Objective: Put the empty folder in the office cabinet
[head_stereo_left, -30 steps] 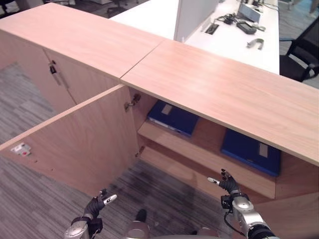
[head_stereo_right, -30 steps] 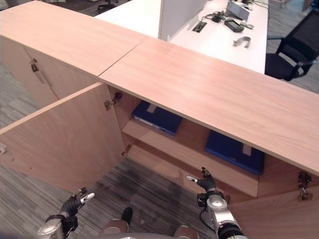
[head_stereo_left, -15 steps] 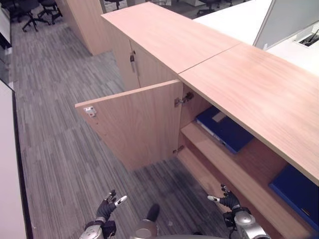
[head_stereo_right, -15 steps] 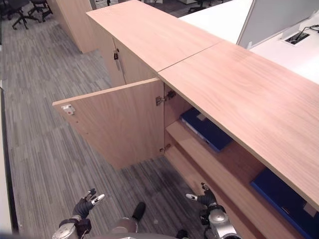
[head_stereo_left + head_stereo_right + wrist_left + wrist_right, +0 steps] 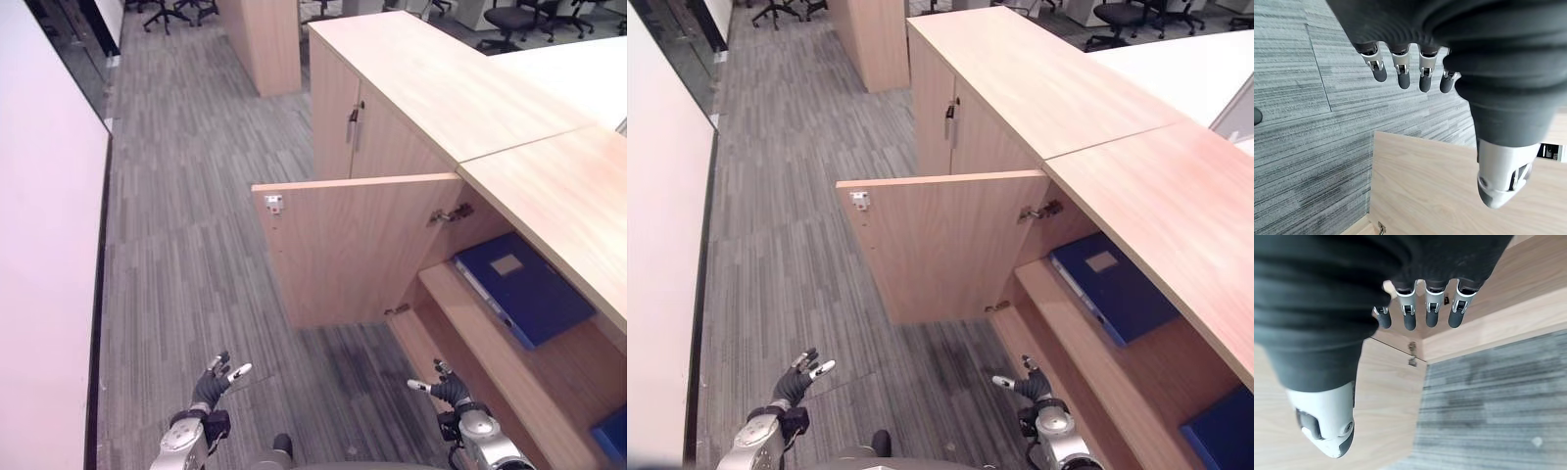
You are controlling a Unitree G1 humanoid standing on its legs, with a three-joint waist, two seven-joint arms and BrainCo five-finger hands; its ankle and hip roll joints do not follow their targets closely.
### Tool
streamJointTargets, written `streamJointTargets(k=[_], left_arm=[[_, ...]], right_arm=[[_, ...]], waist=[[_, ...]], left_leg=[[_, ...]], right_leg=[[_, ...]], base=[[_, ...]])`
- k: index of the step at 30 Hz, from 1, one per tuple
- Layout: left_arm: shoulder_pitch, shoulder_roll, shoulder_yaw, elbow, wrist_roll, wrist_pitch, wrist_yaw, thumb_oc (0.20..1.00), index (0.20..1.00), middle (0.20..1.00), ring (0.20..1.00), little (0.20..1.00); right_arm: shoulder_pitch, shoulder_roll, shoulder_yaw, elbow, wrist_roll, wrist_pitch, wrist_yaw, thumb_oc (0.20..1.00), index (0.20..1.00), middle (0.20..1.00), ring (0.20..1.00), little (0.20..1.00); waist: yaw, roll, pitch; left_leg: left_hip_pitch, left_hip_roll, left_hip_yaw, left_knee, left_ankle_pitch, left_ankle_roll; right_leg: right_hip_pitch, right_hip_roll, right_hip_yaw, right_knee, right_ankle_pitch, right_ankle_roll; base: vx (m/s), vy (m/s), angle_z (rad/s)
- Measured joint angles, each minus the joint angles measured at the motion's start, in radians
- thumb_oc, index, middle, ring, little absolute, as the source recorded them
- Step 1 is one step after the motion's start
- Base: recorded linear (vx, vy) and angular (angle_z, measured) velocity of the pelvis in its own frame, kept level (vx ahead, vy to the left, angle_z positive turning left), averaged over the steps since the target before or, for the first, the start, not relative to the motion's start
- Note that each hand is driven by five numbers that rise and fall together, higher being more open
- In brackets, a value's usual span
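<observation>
Both robot hands empty, the folder shelved.
My left robot hand (image 5: 209,388) and right robot hand (image 5: 450,390) hang spread at six o'clock; the flat blue folder (image 5: 522,287) lies at three o'clock inside the light-wood office cabinet (image 5: 460,98), door (image 5: 355,247) open for access.

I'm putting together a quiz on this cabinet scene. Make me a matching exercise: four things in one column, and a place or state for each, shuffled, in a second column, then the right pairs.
Things:
1. cabinet door
2. blue folder
3. left hand
4. right hand

Places or states:
A. lying flat on the shelf inside the cabinet
B. swung open over the carpet
C. open and empty, low beside the cabinet's bottom shelf
D. open and empty, above bare carpet away from the cabinet

Pairs: 1-B, 2-A, 3-D, 4-C
</observation>
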Motion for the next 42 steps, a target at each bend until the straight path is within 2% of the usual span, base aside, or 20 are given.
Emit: streamJointTargets(k=[2, 4, 8, 9, 10, 11, 12, 13, 15, 17, 19, 21, 24, 34, 42], left_arm=[[0.001, 0.007, 0.001, -0.013, 0.024, 0.000, -0.002, 1.000, 1.000, 1.000, 1.000, 1.000], [-0.002, 0.018, 0.002, -0.023, 0.025, 0.000, -0.004, 1.000, 1.000, 1.000, 1.000, 1.000], [-0.026, 0.015, 0.002, -0.021, 0.026, 0.001, -0.007, 1.000, 1.000, 1.000, 1.000, 1.000], [-0.035, 0.019, 0.001, -0.018, 0.026, 0.000, -0.007, 1.000, 1.000, 1.000, 1.000, 1.000], [-0.050, 0.022, -0.004, -0.006, 0.026, 0.001, -0.008, 1.000, 1.000, 1.000, 1.000, 1.000], [-0.060, 0.020, -0.004, -0.008, 0.026, 0.001, -0.004, 1.000, 1.000, 1.000, 1.000, 1.000], [-0.069, 0.022, -0.002, -0.009, 0.026, -0.002, -0.001, 1.000, 1.000, 1.000, 1.000, 1.000], [-0.074, 0.025, -0.001, -0.007, 0.026, -0.002, 0.000, 1.000, 1.000, 1.000, 1.000, 1.000], [-0.061, 0.030, -0.002, -0.012, 0.026, -0.002, 0.000, 1.000, 1.000, 1.000, 1.000, 1.000], [-0.039, 0.028, -0.002, -0.013, 0.026, -0.001, -0.001, 1.000, 1.000, 1.000, 1.000, 1.000], [-0.002, 0.017, -0.004, -0.023, 0.026, -0.001, -0.007, 1.000, 1.000, 1.000, 1.000, 1.000], [0.015, 0.008, 0.000, -0.026, 0.025, -0.001, -0.008, 1.000, 1.000, 1.000, 1.000, 1.000], [0.017, 0.003, -0.003, -0.039, 0.026, -0.001, -0.024, 1.000, 1.000, 1.000, 1.000, 1.000], [0.005, 0.005, -0.002, -0.042, 0.029, 0.000, -0.024, 1.000, 1.000, 1.000, 1.000, 1.000], [-0.055, 0.013, 0.004, -0.042, 0.053, 0.000, 0.009, 1.000, 1.000, 1.000, 1.000, 1.000]], right_arm=[[0.007, 0.006, 0.000, 0.001, 0.000, 0.001, 0.000, 1.000, 1.000, 1.000, 1.000, 1.000], [0.025, 0.031, -0.002, 0.006, 0.000, 0.008, 0.001, 1.000, 1.000, 1.000, 1.000, 1.000], [0.017, 0.049, -0.025, 0.041, 0.001, 0.012, 0.003, 1.000, 1.000, 1.000, 1.000, 1.000], [0.014, 0.055, -0.024, 0.045, 0.001, 0.010, 0.004, 1.000, 1.000, 1.000, 1.000, 1.000], [0.014, 0.056, -0.021, 0.046, 0.002, 0.010, 0.006, 1.000, 1.000, 1.000, 1.000, 1.000], [0.018, 0.056, -0.020, 0.049, 0.003, 0.010, 0.008, 1.000, 1.000, 1.000, 1.000, 1.000], [0.018, 0.056, -0.019, 0.050, 0.007, 0.010, 0.009, 1.000, 1.000, 1.000, 1.000, 1.000], [0.017, 0.057, -0.019, 0.050, 0.008, 0.010, 0.009, 1.000, 1.000, 1.000, 1.000, 1.000], [0.023, 0.061, -0.019, 0.050, 0.009, 0.009, 0.009, 1.000, 1.000, 1.000, 1.000, 1.000], [0.019, 0.060, -0.021, 0.077, 0.009, 0.008, 0.009, 1.000, 1.000, 1.000, 1.000, 1.000], [0.020, 0.056, -0.024, 0.110, 0.009, 0.009, 0.010, 1.000, 1.000, 1.000, 1.000, 1.000], [0.030, 0.056, -0.019, 0.108, 0.009, 0.009, 0.011, 1.000, 1.000, 1.000, 1.000, 1.000], [0.047, 0.049, -0.020, 0.104, 0.008, 0.009, 0.011, 1.000, 1.000, 1.000, 1.000, 1.000], [0.087, 0.047, -0.023, 0.110, 0.007, 0.009, 0.031, 1.000, 1.000, 1.000, 1.000, 1.000], [0.106, 0.045, -0.023, 0.107, 0.005, 0.010, 0.033, 1.000, 1.000, 1.000, 1.000, 1.000]], waist=[[-0.003, -0.006, -0.003], [-0.010, -0.024, -0.005], [-0.019, -0.007, 0.006], [-0.017, -0.010, 0.016], [-0.020, 0.001, 0.032], [-0.025, 0.002, 0.035], [-0.023, 0.003, 0.038], [-0.021, 0.000, 0.039], [-0.016, -0.012, 0.036], [-0.015, -0.025, 0.025], [-0.014, 0.003, 0.017], [-0.014, 0.010, 0.010], [-0.018, 0.007, 0.009], [-0.020, -0.005, 0.000], [-0.050, 0.002, -0.025]], left_leg=[[0.002, -0.018, -0.009, -0.033, 0.014, 0.007], [-0.003, -0.046, -0.013, -0.036, 0.019, 0.021], [0.017, -0.047, -0.024, -0.036, 0.017, 0.065], [0.019, -0.048, -0.016, -0.035, 0.021, 0.072], [0.034, -0.048, -0.031, -0.036, 0.025, 0.077], [0.035, -0.043, -0.039, -0.035, 0.027, 0.088], [0.029, -0.039, -0.047, -0.036, 0.022, 0.095], [0.026, -0.037, -0.052, -0.036, 0.024, 0.095], [0.022, -0.044, -0.055, -0.037, 0.025, 0.090], [0.024, -0.052, -0.058, -0.046, 0.015, 0.071], [0.014, -0.029, -0.045, -0.045, 0.014, 0.056], [0.017, -0.019, -0.038, -0.040, 0.021, 0.046], [0.027, -0.014, -0.036, -0.036, 0.019, 0.038], [0.050, -0.016, -0.030, -0.046, 0.009, 0.027], [0.068, -0.014, -0.007, -0.046, 0.008, 0.029]], right_leg=[[-0.013, -0.021, -0.007, 0.019, 0.000, 0.000], [-0.017, -0.049, -0.009, 0.040, 0.013, 0.006], [-0.118, -0.111, 0.009, 0.260, 0.013, 0.013], [-0.134, -0.125, 0.040, 0.321, 0.032, 0.022], [-0.162, -0.138, 0.076, 0.392, 0.033, 0.038], [-0.187, -0.120, 0.129, 0.406, -0.009, 0.077], [-0.206, -0.081, 0.189, 0.388, -0.024, 0.095], [-0.213, -0.049, 0.212, 0.355, -0.025, 0.095], [-0.185, -0.004, 0.191, 0.233, -0.017, 0.083], [-0.143, 0.017, 0.169, 0.127, -0.032, 0.010], [-0.131, 0.056, 0.177, 0.062, -0.010, 0.004], [-0.111, 0.074, 0.174, 0.013, 0.019, -0.005], [-0.078, 0.091, 0.168, -0.038, 0.049, -0.023], [-0.045, 0.091, 0.171, -0.061, 0.054, -0.019], [-0.047, 0.089, 0.191, -0.063, 0.055, -0.016]], base=[[-0.02, 0.170, 0.17], [-0.08, 0.260, 0.12], [-0.06, 0.146, 0.01], [-0.03, 0.069, 0.05], [-0.03, 0.092, 0.19], [-0.02, 0.075, 0.31], [0.01, 0.036, 0.27], [0.02, 0.001, 0.20], [0.03, -0.008, 0.10], [0.04, -0.004, 0.02], [0.05, -0.015, -0.09], [0.04, -0.013, -0.10], [0.03, -0.016, -0.03], [0.01, -0.027, -0.01], [0.03, -0.034, -0.09]])
